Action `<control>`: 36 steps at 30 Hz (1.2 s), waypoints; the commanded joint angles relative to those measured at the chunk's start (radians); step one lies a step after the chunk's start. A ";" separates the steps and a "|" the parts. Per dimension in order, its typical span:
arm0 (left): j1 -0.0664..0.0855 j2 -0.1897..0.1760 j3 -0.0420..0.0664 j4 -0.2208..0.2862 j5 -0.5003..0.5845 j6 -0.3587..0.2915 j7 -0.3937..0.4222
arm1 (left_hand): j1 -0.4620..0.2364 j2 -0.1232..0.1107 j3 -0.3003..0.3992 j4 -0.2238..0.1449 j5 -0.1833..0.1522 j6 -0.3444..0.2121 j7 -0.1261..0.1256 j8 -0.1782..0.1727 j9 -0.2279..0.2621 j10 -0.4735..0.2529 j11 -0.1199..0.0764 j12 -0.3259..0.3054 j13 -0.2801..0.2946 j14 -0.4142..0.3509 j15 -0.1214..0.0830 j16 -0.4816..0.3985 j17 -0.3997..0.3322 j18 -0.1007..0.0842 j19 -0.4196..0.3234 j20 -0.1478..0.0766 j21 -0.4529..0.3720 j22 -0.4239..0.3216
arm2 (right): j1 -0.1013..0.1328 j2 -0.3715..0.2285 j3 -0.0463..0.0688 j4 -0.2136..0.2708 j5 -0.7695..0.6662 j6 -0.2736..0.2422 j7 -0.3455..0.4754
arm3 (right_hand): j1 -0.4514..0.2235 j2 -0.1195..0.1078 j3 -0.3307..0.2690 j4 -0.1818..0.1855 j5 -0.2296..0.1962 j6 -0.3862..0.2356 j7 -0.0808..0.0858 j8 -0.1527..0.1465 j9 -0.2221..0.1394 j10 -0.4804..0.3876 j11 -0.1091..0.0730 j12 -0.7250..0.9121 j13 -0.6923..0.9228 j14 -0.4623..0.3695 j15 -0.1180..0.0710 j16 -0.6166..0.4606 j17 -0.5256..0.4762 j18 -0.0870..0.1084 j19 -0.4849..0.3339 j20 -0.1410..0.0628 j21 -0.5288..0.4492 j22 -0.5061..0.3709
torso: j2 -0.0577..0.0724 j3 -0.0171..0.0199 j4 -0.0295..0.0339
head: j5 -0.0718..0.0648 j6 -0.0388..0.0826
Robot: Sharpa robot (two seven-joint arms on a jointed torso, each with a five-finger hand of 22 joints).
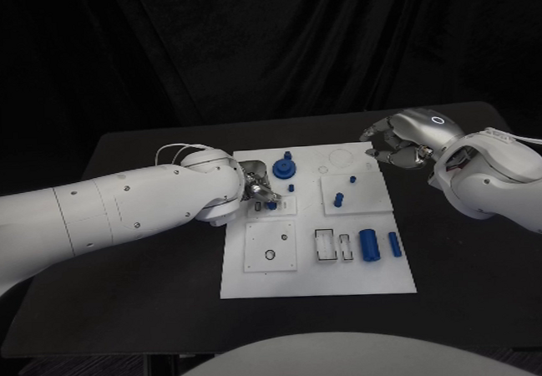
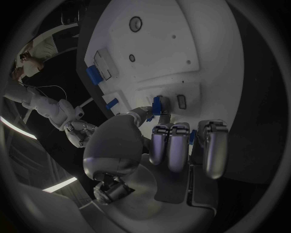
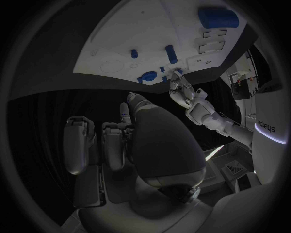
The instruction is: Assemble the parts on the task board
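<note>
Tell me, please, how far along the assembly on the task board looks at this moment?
Early to midway, I'd judge. Looks done: a blue stepped part stands upright near the far edge of the task board. In hand: the left hand works over a small blue part on the board; whether it holds it I cannot tell. Left: a large blue cylinder and a slimmer one lie loose; the right hand hovers off the board's far corner.

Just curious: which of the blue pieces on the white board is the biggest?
The thick blue cylinder lying near the board's front right, beside a thinner blue rod; it is plainly bulkier than every other piece.
</note>
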 commanded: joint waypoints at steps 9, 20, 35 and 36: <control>-0.006 -0.007 -0.002 -0.002 0.004 -0.037 0.018 | -0.023 -0.003 0.069 -0.044 -0.033 0.000 -0.004 -0.007 0.006 0.104 -0.002 0.004 0.263 0.104 0.002 0.003 0.263 0.003 0.023 -0.001 -0.004 0.156 | -0.003 -0.004 0.001 0.003 -0.003 0.009 -0.019 | 0.000 -0.010 0.006 -0.001 0.007 0.006 0.001 -0.006 -0.002 0.079 -0.002 -0.005 0.242 0.100 -0.005 -0.005 0.252 0.011 0.028 -0.005 -0.006 0.216 | 0.001 -0.0001 0.0000 | 0.004 0.000; -0.011 -0.006 -0.002 -0.004 0.004 -0.062 0.028 | -0.048 0.003 0.067 -0.018 -0.104 0.007 -0.005 -0.018 0.007 0.104 -0.002 0.004 0.263 0.104 0.002 0.003 0.263 0.004 0.023 -0.001 -0.006 0.156 | -0.003 -0.003 0.001 0.003 -0.003 0.010 -0.021 | -0.001 -0.011 0.007 0.000 0.008 0.007 0.001 -0.006 -0.002 0.080 -0.002 -0.005 0.242 0.100 -0.005 -0.005 0.251 0.011 0.029 -0.005 -0.005 0.217 | 0.000 0.0002 0.0006 | 0.006 0.000; -0.042 -0.021 -0.002 0.005 0.004 -0.128 0.044 | -0.060 0.003 0.057 -0.002 -0.121 0.012 -0.005 -0.025 0.004 0.104 -0.002 0.004 0.263 0.104 0.002 0.003 0.263 0.004 0.023 -0.001 -0.007 0.157 | -0.005 -0.005 0.001 0.003 -0.003 0.011 -0.024 | -0.001 -0.011 0.007 0.001 0.008 0.007 0.001 -0.006 -0.002 0.079 -0.002 -0.005 0.241 0.100 -0.005 -0.005 0.252 0.011 0.029 -0.005 -0.006 0.217 | 0.000 -0.0001 -0.0006 | 0.008 0.000; -0.042 -0.022 -0.002 0.006 0.004 -0.133 0.046 | -0.061 0.003 0.056 -0.001 -0.121 0.012 -0.005 -0.025 0.004 0.104 -0.002 0.004 0.263 0.104 0.002 0.003 0.263 0.004 0.022 -0.001 -0.008 0.156 | -0.005 -0.006 0.001 0.003 -0.003 0.011 -0.024 | -0.001 -0.011 0.007 0.001 0.008 0.007 0.001 -0.006 -0.002 0.079 -0.002 -0.005 0.241 0.100 -0.005 -0.005 0.252 0.011 0.029 -0.005 -0.006 0.217 | 0.000 -0.0003 -0.0010 | 0.009 0.000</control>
